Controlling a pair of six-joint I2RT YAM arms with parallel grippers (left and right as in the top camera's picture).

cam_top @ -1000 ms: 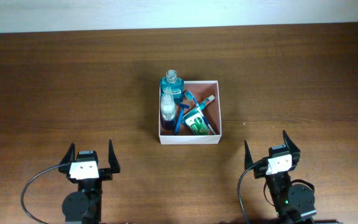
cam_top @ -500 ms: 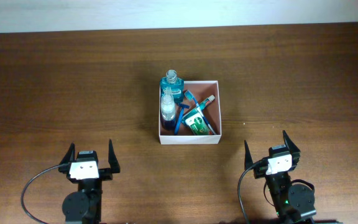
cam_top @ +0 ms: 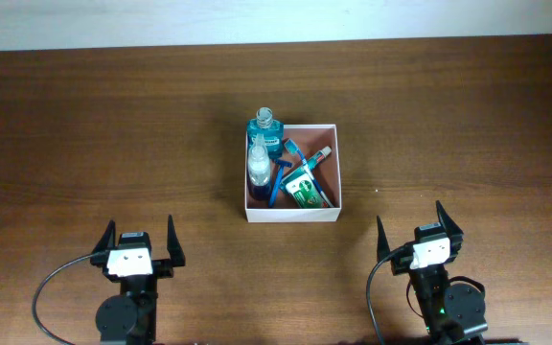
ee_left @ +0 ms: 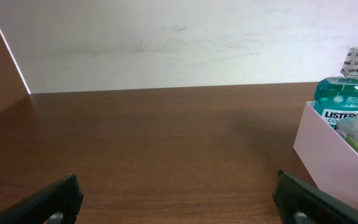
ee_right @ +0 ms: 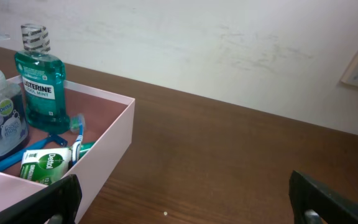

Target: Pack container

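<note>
The container, a square shallow box with white walls and a reddish-brown inside, sits at the table's middle. In it stand a teal mouthwash bottle and a clear pump bottle; a blue toothbrush and a green soap pack lie beside them. The box also shows in the left wrist view and the right wrist view. My left gripper is open and empty near the front edge, well left of the box. My right gripper is open and empty, front right of the box.
The brown wooden table ends at a white wall at the back. A small pale speck lies on the wood near the box's right wall.
</note>
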